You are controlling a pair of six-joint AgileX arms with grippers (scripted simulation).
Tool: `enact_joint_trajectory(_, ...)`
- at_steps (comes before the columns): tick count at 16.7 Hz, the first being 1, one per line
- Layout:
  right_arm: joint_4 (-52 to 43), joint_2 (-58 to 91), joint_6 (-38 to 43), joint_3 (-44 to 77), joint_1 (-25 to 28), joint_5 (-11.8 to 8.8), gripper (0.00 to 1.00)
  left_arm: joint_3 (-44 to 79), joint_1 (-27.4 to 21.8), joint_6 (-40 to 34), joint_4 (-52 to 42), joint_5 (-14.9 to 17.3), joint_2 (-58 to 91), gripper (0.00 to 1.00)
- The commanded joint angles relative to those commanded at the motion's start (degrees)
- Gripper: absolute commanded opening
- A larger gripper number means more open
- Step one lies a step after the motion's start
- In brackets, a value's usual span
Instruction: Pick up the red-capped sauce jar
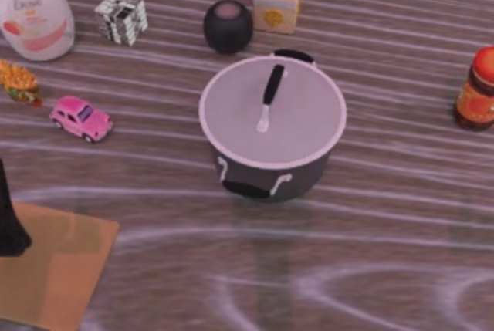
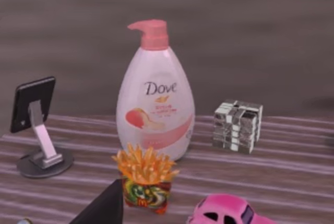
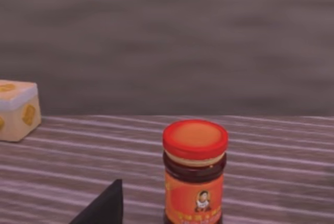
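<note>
Standing upright at the table's far right edge, the red-capped sauce jar (image 1: 475,89) was partly cut off by the top view's border, untouched, well apart from everything else. Right wrist view showed the jar (image 3: 194,172) straight ahead with bare striped table (image 3: 282,151) around it and a cream box (image 3: 17,110) well off to one side. Right gripper wasn't in the top view; only a dark tip showed in its wrist view, so couldn't tell its jaws. Left arm (image 1: 9,219) sat parked at the left edge over a tan mat (image 1: 58,269); jaws couldn't be told either. Grey lidded pot (image 1: 272,126) filled the centre, wide open table between pot and jar. Lotion bottle (image 1: 32,8), fries pack (image 1: 18,82), pink toy car (image 1: 81,118), mirrored cube (image 1: 121,18) and black sphere (image 1: 228,25) crowded the rear left.
</note>
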Motion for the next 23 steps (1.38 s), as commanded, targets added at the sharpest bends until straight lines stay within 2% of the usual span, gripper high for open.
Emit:
enact_joint_trajectory(4, -1.34, 1.65, 0.01, 1.6, -0.09, 0.03, 1.0, 0.0, 0.0, 0.0, 0.0, 0.0, 0.0, 1.0)
enact_joint_trajectory(9, -12.35, 15.2, -0.26, 14.87, -1.25, 0.79, 1.0, 0.0, 0.0, 0.0, 0.0, 0.0, 0.0, 1.0)
enact_joint_trajectory(17, -41.33, 56.24, -2.8, 55.61, -3.43, 2.52, 1.0, 0.0, 0.0, 0.0, 0.0, 0.0, 0.0, 1.0)
enact_joint_trajectory(23, -62.93, 94.2, -6.74, 91.82, -3.16, 2.59, 1.0, 0.0, 0.0, 0.0, 0.0, 0.0, 0.0, 1.0)
